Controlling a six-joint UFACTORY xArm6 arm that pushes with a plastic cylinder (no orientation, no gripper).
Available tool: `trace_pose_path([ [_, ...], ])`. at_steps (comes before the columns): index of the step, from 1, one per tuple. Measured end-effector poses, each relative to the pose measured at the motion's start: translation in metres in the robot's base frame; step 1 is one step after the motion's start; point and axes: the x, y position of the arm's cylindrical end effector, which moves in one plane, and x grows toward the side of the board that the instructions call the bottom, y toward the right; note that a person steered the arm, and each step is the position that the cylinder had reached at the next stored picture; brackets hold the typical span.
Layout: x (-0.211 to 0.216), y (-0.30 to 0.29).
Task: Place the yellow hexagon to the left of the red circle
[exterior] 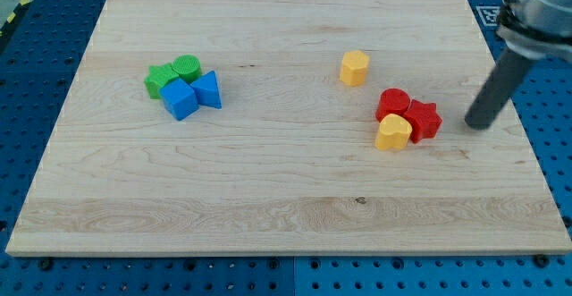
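The yellow hexagon [354, 67] sits alone on the wooden board, right of centre near the view's top. The red circle [392, 104] lies below and to its right, in a tight cluster with a red star-like block [424, 119] and a second yellow block [393, 133]. My tip [477, 124] rests on the board near its right edge, to the right of the red cluster and apart from it. It is far right and below the yellow hexagon.
A cluster at the view's left holds a green star-like block [159, 80], a green round block [187, 66], a blue cube [180, 99] and a blue triangle [209, 90]. The board [268, 198] lies on a blue perforated table.
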Motion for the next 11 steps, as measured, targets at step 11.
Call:
trace_pose_path([
  [11,-0.021,-0.172],
])
